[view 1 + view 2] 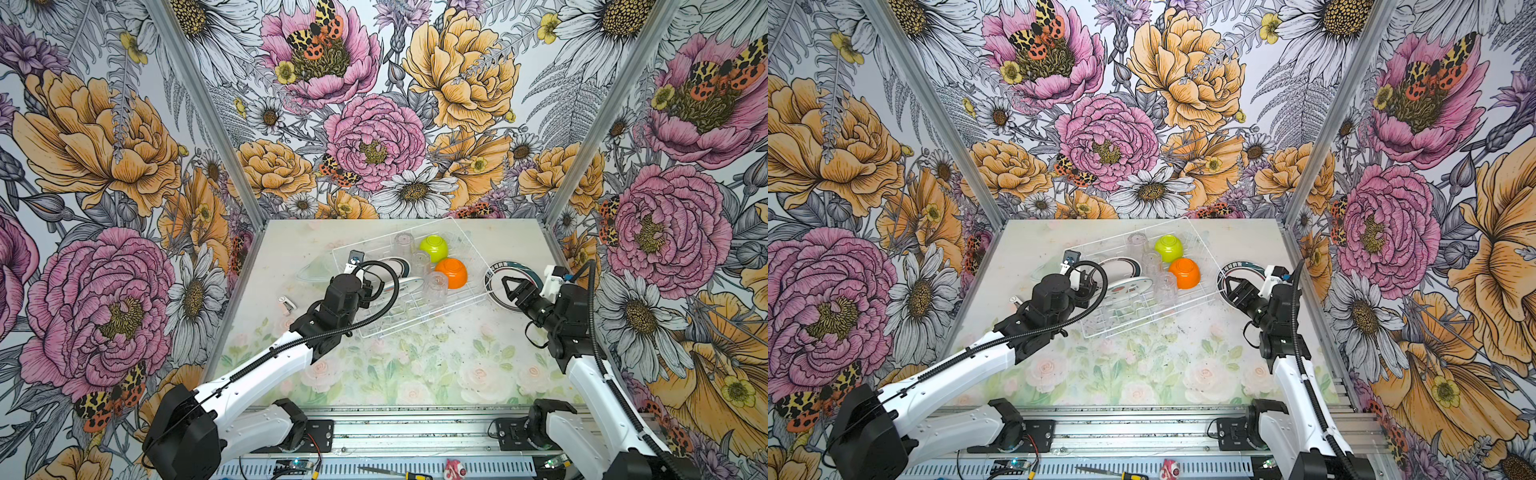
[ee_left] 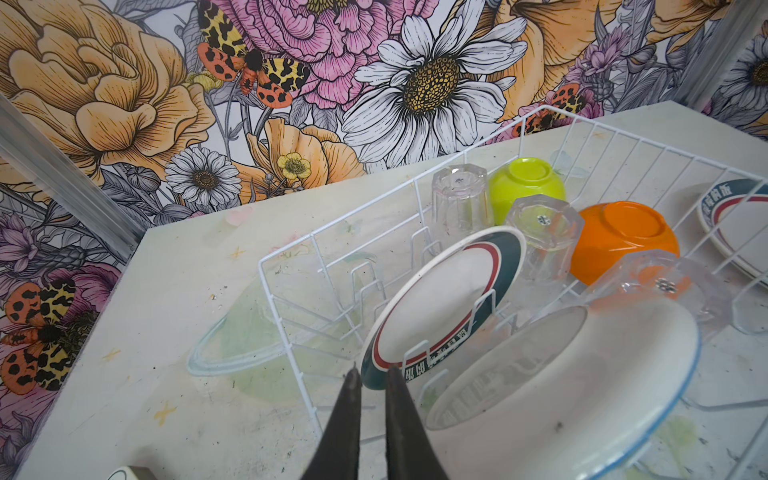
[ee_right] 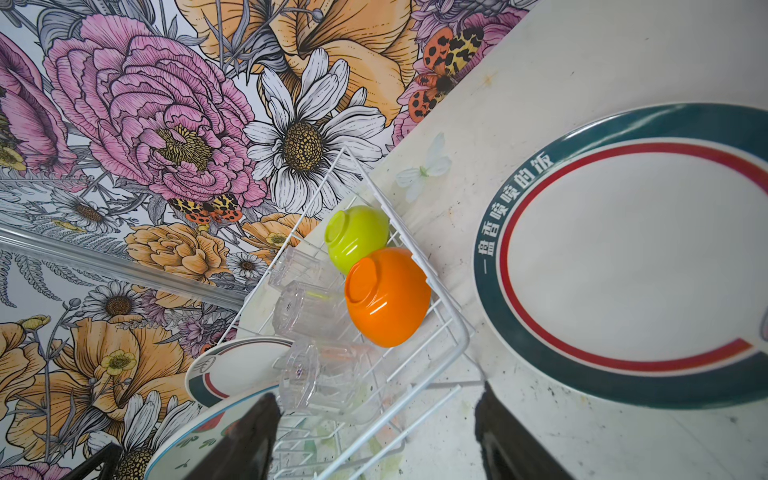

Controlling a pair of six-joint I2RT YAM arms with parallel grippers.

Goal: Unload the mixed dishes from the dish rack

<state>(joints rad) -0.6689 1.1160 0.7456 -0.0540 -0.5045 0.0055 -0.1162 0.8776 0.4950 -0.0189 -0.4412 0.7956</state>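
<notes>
Left pincer (image 2: 372, 374): black, jaws nearly together, empty, near upright plate (image 2: 440, 299). Dish rack (image 1: 419, 318): 1, white wire grid, mid-table (image 1: 415, 374). Inside: 2 round plates, second is leaning plate (image 2: 561, 374); 3 clear faceted tumblers (image 2: 544, 232), inverted; lime-green bowl (image 2: 528, 183), orange bowl (image 2: 623, 237), glossy, inverted. Flat plate (image 3: 623, 266): 1, on table right of rack. Right pincer (image 3: 378, 392): jaws wide, empty, over it.

Looks like a robotics test booth: flower-printed wall panels (image 1: 374, 124) on silver aluminium posts (image 1: 203, 104), two white-and-black robot arms (image 1: 266, 357) bolted to a slotted metal rail (image 1: 415, 432) at 6 o'clock.
</notes>
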